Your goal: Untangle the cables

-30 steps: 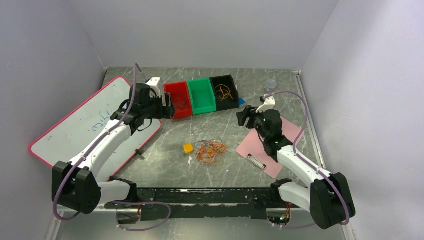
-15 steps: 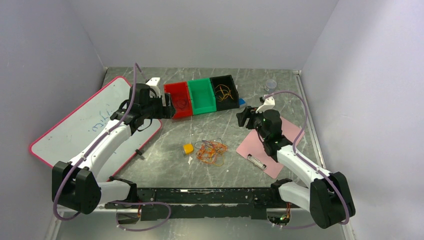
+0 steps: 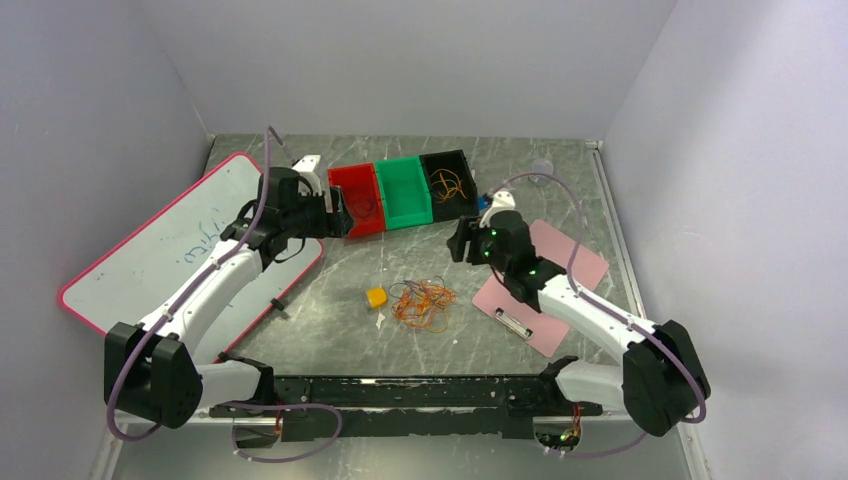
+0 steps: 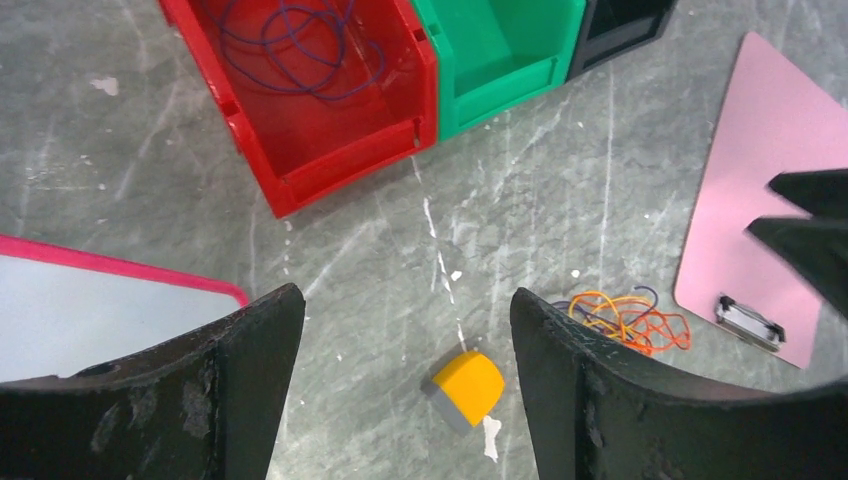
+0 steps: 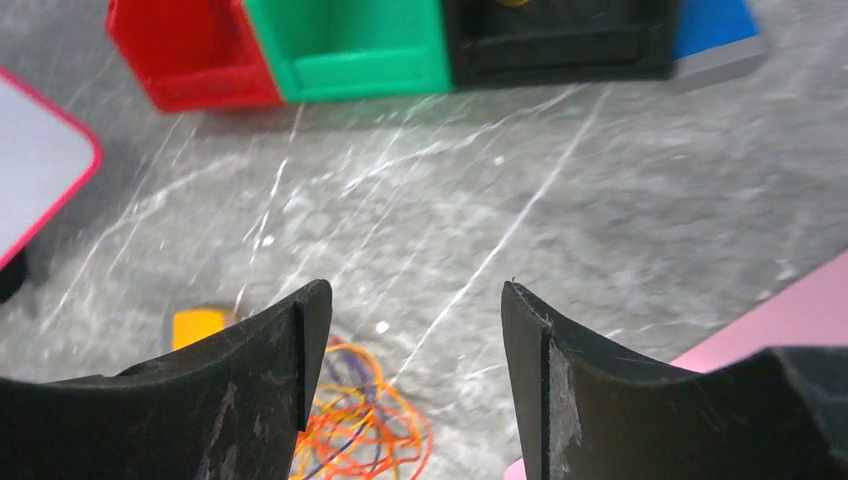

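Now | right tool [image 5: 415, 300] apart, empty, near cables [image 3: 422, 303] | left tool [image 4: 408, 300] apart | best: pinch one outer loop, not clump

The white-and-black left arm [image 3: 215, 280] reaches forward, the left claw [image 4: 405, 330] spread wide and empty, aimed downward. The right arm [image 3: 590, 310] angles inward, the right claw [image 5: 415, 300] also parted and empty, well apart from the left claw.

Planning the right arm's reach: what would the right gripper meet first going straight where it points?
The right gripper would probably hit bare table first, beyond the cables and short of the green bin; depth is unclear.
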`<state>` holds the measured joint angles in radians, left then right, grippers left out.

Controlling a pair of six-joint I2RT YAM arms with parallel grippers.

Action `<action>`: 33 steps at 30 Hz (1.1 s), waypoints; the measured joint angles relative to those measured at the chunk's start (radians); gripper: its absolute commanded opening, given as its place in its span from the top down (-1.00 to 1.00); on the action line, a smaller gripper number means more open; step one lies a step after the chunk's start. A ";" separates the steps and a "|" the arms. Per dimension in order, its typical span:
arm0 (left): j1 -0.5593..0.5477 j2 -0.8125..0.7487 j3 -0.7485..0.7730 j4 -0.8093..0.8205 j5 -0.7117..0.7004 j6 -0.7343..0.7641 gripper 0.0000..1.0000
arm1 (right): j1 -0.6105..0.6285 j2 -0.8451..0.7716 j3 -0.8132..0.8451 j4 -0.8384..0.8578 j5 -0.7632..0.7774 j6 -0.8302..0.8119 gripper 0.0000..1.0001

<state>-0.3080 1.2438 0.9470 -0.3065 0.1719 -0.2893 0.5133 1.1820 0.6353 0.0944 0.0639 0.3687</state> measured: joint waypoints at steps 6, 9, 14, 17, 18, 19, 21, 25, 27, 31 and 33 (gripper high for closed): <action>-0.011 -0.003 -0.035 0.018 0.060 -0.041 -0.58 | 0.117 0.016 0.032 -0.108 0.015 0.030 -0.26; -0.044 -0.016 -0.060 0.018 0.065 -0.067 -0.60 | 0.118 0.013 0.032 -0.162 0.011 0.053 -0.25; -0.168 -0.035 -0.094 0.035 0.074 -0.094 -0.70 | 0.118 -0.042 0.029 -0.268 0.010 0.121 -0.25; -0.248 -0.025 -0.101 0.052 0.082 -0.097 -0.87 | 0.118 -0.101 0.009 -0.299 0.011 0.167 -0.25; -0.270 -0.018 -0.101 0.060 0.082 -0.097 -0.92 | 0.118 -0.118 0.001 -0.305 0.012 0.180 -0.25; -0.303 -0.004 -0.100 0.069 0.081 -0.096 -0.97 | 0.118 -0.134 -0.009 -0.311 0.014 0.195 -0.25; -0.357 0.039 -0.088 0.080 0.079 -0.092 -0.99 | 0.118 -0.157 -0.025 -0.328 0.021 0.217 -0.25; -0.431 0.140 -0.055 0.093 0.071 -0.064 -0.99 | 0.118 -0.196 -0.046 -0.356 0.043 0.250 -0.26; -0.462 0.193 -0.028 0.098 0.060 -0.043 -0.99 | 0.118 -0.216 -0.049 -0.362 0.054 0.261 -0.26; -0.505 0.271 0.025 0.107 0.034 -0.008 -0.99 | 0.118 -0.230 -0.053 -0.362 0.063 0.268 -0.26; -0.518 0.303 0.043 0.121 0.027 0.006 -0.99 | 0.118 -0.235 -0.059 -0.363 0.064 0.273 -0.26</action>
<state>-0.8257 1.5471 0.9901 -0.1852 0.1993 -0.2832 0.6315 0.9474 0.5766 -0.2684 0.1280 0.6418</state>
